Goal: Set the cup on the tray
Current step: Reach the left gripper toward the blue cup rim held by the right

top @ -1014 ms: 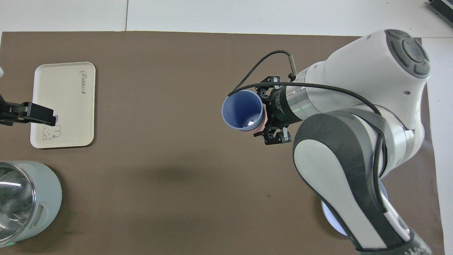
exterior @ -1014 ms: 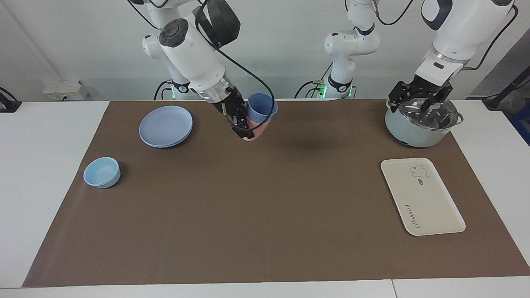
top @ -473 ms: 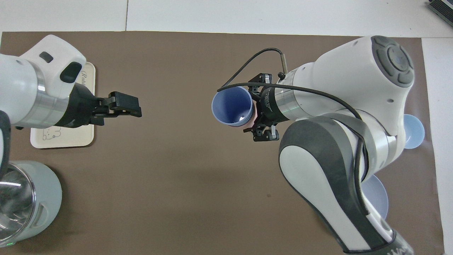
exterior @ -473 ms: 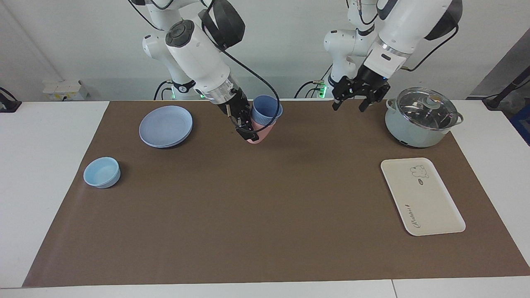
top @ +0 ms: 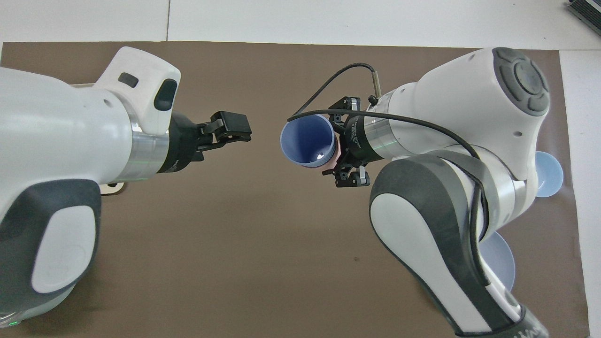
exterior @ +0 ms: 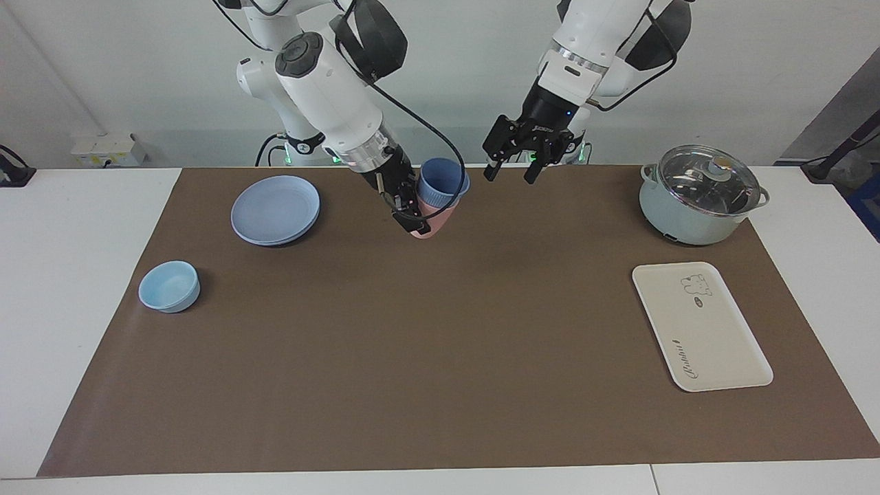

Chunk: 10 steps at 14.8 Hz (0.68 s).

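Observation:
The periwinkle-blue cup (exterior: 442,182) sits nested in a salmon-pink tumbler (exterior: 432,221). My right gripper (exterior: 411,212) is shut on the pink tumbler and holds the stack tilted, high over the mat, near the robots' edge. In the overhead view I look into the cup (top: 307,141), with my right gripper (top: 339,152) beside it. My left gripper (exterior: 510,177) is open and empty in the air, a short way from the cup on the left arm's side, and points at it in the overhead view (top: 232,133). The cream tray (exterior: 701,326) lies empty toward the left arm's end.
A pale green pot with a glass lid (exterior: 701,196) stands nearer to the robots than the tray. A round blue plate (exterior: 275,210) and a low light-blue bowl (exterior: 169,286) lie toward the right arm's end. My left arm hides most of the tray in the overhead view.
My left gripper has swung across toward the cup. My right gripper has carried the stacked cups slightly toward the left arm's end.

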{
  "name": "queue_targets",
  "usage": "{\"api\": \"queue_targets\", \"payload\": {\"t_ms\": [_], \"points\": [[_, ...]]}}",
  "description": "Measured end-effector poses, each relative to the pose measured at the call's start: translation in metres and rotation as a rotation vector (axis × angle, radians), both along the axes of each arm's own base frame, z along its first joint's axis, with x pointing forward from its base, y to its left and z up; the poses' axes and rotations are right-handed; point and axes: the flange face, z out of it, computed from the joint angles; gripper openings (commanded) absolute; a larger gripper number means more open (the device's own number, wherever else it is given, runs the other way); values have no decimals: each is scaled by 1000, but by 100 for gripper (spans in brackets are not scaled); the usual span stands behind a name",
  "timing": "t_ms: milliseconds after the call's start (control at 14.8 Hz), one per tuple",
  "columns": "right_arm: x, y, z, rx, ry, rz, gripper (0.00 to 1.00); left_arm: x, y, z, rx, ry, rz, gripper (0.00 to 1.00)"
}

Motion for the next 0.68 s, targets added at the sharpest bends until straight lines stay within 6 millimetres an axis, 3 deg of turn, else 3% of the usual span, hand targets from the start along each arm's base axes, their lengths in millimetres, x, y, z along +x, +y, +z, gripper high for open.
{"api": "queue_targets", "payload": {"t_ms": [270,405,676], "points": [[-1,2,0,0,0,4,0,-8,-28,-19,-62,-56,44,82],[-1,3,0,0,0,5,0,-11,-33,-23,-66,-60,41,73],[-1,3,0,0,0,5,0,-12,-34,-23,-69,-64,41,73]]}}
